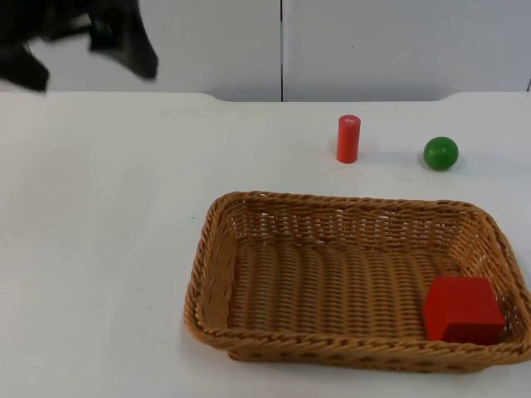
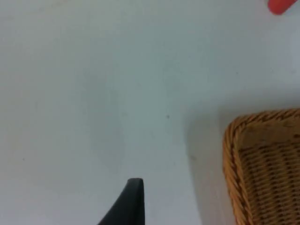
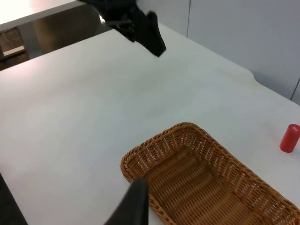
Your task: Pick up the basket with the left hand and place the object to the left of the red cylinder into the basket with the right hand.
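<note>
A brown wicker basket [image 1: 217, 274] rests on the white table at the front right. A red cube [image 1: 461, 309] lies inside it, in its front right corner. Behind the basket stands the red cylinder [image 1: 348, 138], upright, with a green ball [image 1: 440, 153] to its right. My left gripper [image 1: 124, 41] hangs above the table's far left corner, well away from the basket. The right wrist view looks down on the basket [image 3: 187, 164], the cylinder [image 3: 289, 138] and the left gripper [image 3: 145, 30]. The left wrist view takes in a basket corner [image 2: 243, 140].
The white table [image 1: 99, 249] stretches bare to the left of the basket. The grey partition wall [image 1: 373, 41] closes off the back. The basket's right rim lies close to the picture's right edge in the top view.
</note>
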Controlling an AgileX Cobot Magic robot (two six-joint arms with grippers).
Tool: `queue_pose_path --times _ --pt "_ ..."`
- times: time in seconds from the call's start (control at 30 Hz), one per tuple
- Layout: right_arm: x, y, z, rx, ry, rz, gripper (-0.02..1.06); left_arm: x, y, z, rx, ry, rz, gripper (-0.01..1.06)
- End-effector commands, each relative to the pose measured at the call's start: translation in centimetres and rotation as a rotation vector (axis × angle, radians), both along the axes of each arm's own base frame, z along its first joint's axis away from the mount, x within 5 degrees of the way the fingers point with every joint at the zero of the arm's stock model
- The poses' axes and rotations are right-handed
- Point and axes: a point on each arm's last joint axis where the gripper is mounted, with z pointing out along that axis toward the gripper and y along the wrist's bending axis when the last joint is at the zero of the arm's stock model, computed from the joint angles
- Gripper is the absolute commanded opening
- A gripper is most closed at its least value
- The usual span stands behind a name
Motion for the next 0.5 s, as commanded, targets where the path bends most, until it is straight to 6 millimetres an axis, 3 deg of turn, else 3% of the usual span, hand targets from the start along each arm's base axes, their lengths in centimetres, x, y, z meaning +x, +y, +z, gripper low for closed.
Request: queue_pose_path --times 0.0,0.17,0.2,0.27,0.4,0.43,0.47 --pt "0.0 0.0 0.2 0.013 -0.018 0.004 0.89 -1.1 0.3 1.4 -0.002 -0.041 0.001 1.05" --pt "0.0 0.0 0.2 0.012 -0.02 0.003 0.89 -4.2 1.1 3.6 -0.013 -0.152 0.005 1.05" --pt "0.0 0.0 0.2 0.012 -0.02 0.003 0.89 -5.9 1.5 4.0 -0.014 -0.195 0.009 1.05" --pt "0.0 0.0 0.2 0.012 -0.02 0.003 0.89 -6.8 1.7 4.2 -0.015 -0.216 0.011 1.05" --pt "-0.3 -0.3 0.1 0.009 -0.017 0.001 0.89 -11.2 2.7 4.4 -0.025 -0.304 0.013 1.05" --pt "-0.3 -0.3 0.1 0.009 -0.017 0.001 0.89 -11.2 2.7 4.4 -0.025 -0.304 0.013 1.05" --pt "-0.4 -0.6 -0.1 0.012 -0.019 0.001 0.89 -12.9 3.1 4.5 -0.012 -0.35 -0.007 1.05"
